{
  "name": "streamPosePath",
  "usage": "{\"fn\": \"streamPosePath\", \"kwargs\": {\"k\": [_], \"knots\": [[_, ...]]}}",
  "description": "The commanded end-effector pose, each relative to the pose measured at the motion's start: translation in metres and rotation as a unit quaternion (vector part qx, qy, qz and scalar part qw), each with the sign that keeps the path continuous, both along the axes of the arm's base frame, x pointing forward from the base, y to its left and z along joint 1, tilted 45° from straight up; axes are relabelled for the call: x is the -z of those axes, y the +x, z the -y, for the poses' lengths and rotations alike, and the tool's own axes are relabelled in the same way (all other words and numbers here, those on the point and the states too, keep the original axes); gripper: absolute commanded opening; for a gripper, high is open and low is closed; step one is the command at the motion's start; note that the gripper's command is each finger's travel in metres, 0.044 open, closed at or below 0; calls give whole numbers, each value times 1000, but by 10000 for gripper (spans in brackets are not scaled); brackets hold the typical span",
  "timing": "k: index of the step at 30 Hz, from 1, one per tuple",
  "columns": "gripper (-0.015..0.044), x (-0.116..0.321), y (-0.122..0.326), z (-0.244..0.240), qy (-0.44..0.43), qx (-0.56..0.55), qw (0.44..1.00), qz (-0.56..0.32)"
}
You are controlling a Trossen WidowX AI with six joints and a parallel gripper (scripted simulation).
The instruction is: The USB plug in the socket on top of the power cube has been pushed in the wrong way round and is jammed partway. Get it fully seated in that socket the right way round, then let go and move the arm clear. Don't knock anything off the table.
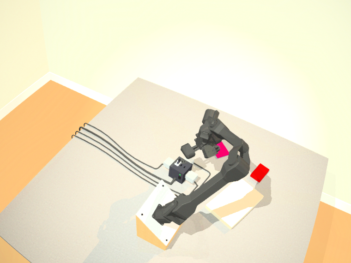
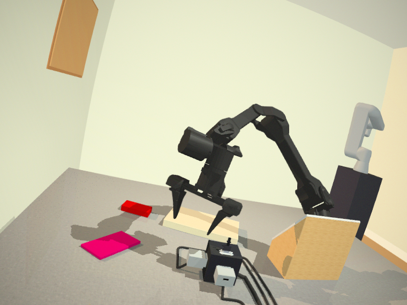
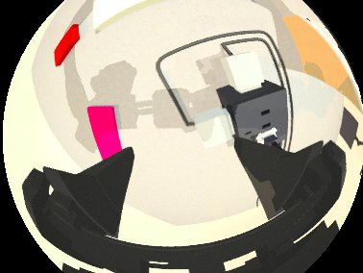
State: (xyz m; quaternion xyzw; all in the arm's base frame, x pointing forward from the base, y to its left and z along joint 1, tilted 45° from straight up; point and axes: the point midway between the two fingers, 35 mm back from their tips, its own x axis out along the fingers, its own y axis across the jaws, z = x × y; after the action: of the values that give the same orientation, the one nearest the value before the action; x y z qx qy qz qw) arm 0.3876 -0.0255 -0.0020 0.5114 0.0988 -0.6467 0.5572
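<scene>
The dark power cube point(image 1: 178, 171) point(image 2: 219, 261) point(image 3: 255, 111) stands on the grey table point(image 1: 85, 198) with white plugs on its sides. The small white USB plug point(image 1: 177, 163) point(image 2: 226, 252) point(image 3: 270, 137) sticks out of the socket on its top. My gripper point(image 1: 198, 151) point(image 2: 192, 225) point(image 3: 184, 147) is open and empty. It points down, hanging above the table and a little beyond the cube toward the pink card, clear of the plug. In the wrist view the cube and plug lie just past the right finger.
A pink card point(image 1: 222, 151) point(image 2: 110, 244) point(image 3: 104, 128) and a red block point(image 1: 259, 171) point(image 2: 136, 207) point(image 3: 65, 44) lie on the table. A cream board point(image 1: 235, 202) point(image 2: 200, 223) lies beside the arm's wooden wedge base point(image 1: 154, 223) point(image 2: 312, 249). Several dark cables point(image 1: 113, 147) run from the cube.
</scene>
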Motion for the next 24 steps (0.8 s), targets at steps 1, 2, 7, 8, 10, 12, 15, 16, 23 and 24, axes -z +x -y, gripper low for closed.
{"fn": "streamPosePath", "kwargs": {"k": [1,2,7,8,10,12,15,16,23,24], "knots": [[440,17,-46,-53,-25,-48,990,-132],[440,19,-55,-60,-34,-56,986,-155],[440,20,-70,-73,-52,-70,977,-196],[440,20,-70,-73,-52,-70,977,-196],[440,20,-70,-73,-52,-70,977,-196],[440,20,-70,-73,-52,-70,977,-196],[440,21,-70,-73,-52,-70,977,-196],[440,21,-70,-72,-52,-70,977,-196],[440,25,-70,-68,-52,-70,977,-196],[440,26,-70,-68,-52,-70,977,-196]]}}
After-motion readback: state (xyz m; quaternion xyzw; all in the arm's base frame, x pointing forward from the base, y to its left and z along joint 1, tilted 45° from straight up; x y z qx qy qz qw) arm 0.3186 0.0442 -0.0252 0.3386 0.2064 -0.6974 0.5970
